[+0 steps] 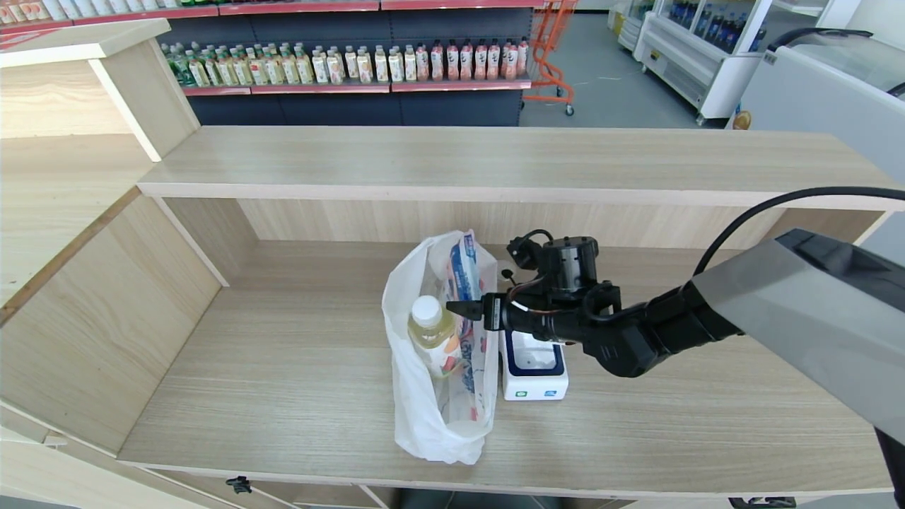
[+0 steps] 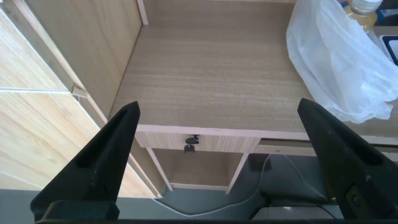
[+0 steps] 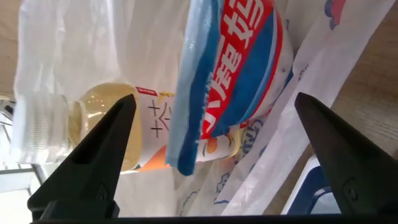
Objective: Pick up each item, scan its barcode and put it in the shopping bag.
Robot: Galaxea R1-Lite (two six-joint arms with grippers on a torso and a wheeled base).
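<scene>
Shopping bag on the counter, two items inside.

One white plastic bag stands open near the counter's middle. It holds one white-capped bottle of pale yellow drink and one blue-and-red packet, upright just behind the bottle. One white scanner sits just beside the bag, on the robot's right. The right gripper is at the bag's mouth, fingers spread wide and gripping nothing. The left gripper, fingers also wide apart, is held in front of the counter, well apart from the bag.

wooden counter | on it: white shopping bag, white scanner just beside
</scene>
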